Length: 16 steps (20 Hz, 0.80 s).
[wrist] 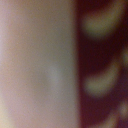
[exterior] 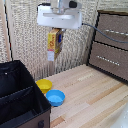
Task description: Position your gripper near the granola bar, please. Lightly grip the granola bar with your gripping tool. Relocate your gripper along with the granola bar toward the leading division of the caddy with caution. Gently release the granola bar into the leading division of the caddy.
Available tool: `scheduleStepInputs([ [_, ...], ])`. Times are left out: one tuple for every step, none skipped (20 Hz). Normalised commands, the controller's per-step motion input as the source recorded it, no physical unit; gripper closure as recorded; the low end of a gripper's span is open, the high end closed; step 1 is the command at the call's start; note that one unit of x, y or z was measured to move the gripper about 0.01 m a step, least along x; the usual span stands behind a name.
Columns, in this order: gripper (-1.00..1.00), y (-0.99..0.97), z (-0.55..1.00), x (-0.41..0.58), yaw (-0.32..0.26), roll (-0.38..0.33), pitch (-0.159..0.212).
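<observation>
We see the white blocky robot hand (exterior: 56,31) raised high above the pale wooden surface (exterior: 92,97), closed on the flat red and yellow-orange cardboard granola bar box (exterior: 54,42), which hangs upright beneath it, well clear of everything. Far below the hand, towards the exterior view's left, sits the large black fabric caddy (exterior: 20,100) with its dividers. A yellow bowl (exterior: 44,85) and a blue bowl (exterior: 55,97) rest beside it. The wrist view is a blur. We judge the carry is under way; next, travel over the caddy's front compartment (exterior: 21,106), then descend.
</observation>
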Motion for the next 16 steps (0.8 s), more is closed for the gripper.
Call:
scheduleStepInputs([
  [1.00, 0.83, -0.15, 0.000, -0.150, 0.000, -0.030],
  [1.00, 0.83, -0.11, 0.000, -0.144, 0.000, -0.056],
  [1.00, 0.84, -0.07, 0.000, -0.139, 0.000, -0.075],
  [1.00, 0.84, 0.00, 0.000, -0.132, 0.000, -0.095],
  [1.00, 0.84, 0.00, 0.000, -0.130, 0.000, -0.099],
  [1.00, 0.85, 0.00, 0.000, -0.123, 0.000, -0.099],
  [1.00, 0.85, 0.00, -0.040, -0.110, 0.000, -0.097],
  [1.00, 0.86, 0.00, -0.083, -0.097, 0.000, -0.089],
  [1.00, 0.87, 0.00, -0.100, -0.092, 0.000, -0.083],
  [1.00, 0.86, 0.00, -0.091, -0.095, 0.000, -0.065],
  [1.00, 0.87, -0.02, -0.106, -0.091, 0.000, -0.059],
  [1.00, 0.87, -0.07, -0.100, -0.092, 0.000, -0.034],
  [1.00, 0.87, -0.12, -0.094, -0.093, -0.009, -0.007],
  [1.00, 0.87, -0.20, -0.069, -0.094, -0.023, 0.000],
  [1.00, 0.87, -0.23, -0.057, -0.090, -0.027, 0.044],
  [1.00, 0.86, -0.21, -0.029, -0.090, -0.030, 0.080],
])
